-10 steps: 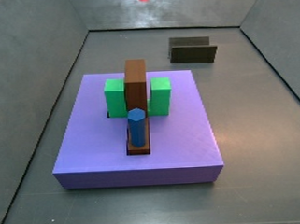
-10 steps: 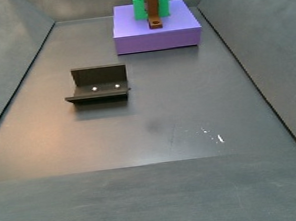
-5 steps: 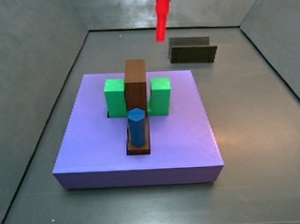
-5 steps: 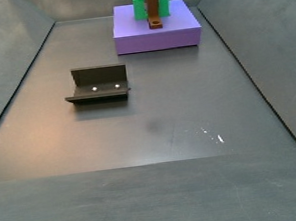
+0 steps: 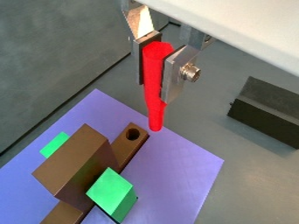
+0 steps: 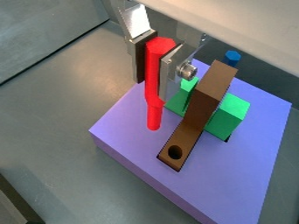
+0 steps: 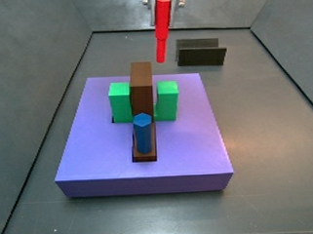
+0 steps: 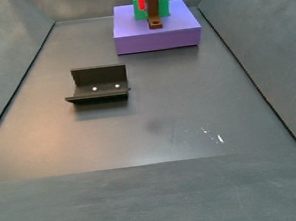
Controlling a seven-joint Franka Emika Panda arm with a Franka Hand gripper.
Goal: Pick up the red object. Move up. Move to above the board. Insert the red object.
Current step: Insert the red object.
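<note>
Even, soft light, sharp focus; faint glare on grey floor (image 8: 207, 133).

A bare test rig, like a lab or simulated workcell: grey walls (image 8: 11, 68) box in a smooth grey floor (image 8: 164, 111). On it stand only a dark fixture (image 8: 98, 84) and a purple slab (image 7: 145, 139). The gripper (image 5: 158, 44) hangs above the slab.

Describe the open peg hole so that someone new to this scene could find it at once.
Start at the purple slab and follow the brown board between the green blocks. The hole is the dark round opening at the end away from the blue peg, near the red object in the gripper.
</note>
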